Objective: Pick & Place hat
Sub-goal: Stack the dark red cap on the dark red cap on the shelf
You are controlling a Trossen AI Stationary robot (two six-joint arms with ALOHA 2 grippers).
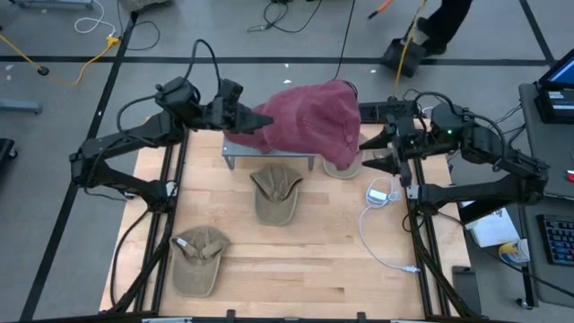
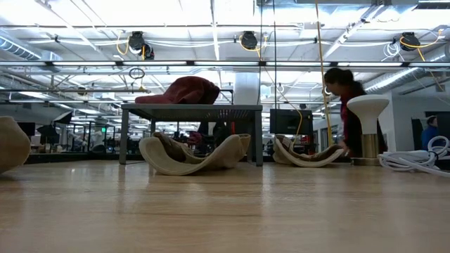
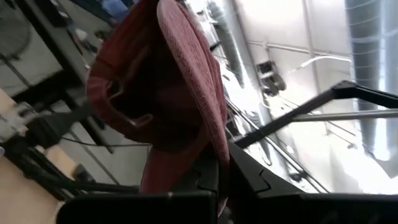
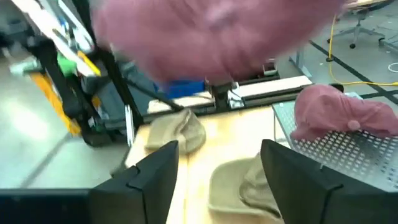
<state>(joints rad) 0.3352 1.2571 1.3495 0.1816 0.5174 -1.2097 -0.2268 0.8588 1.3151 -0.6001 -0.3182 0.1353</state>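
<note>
While the left gripper [image 1: 256, 119] pinches the maroon hat [image 1: 309, 121] by its edge, holding it above the small metal stand [image 1: 269, 154], the right gripper [image 1: 375, 149] sits just beside it with fingers spread, gripping nothing.

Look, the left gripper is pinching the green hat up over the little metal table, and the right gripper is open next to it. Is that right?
Nearly. The hat is dark red, not green, as the high view shows. The rest stands: the left gripper is pinching it up over the little metal table, and the right gripper is open next to it.
</note>
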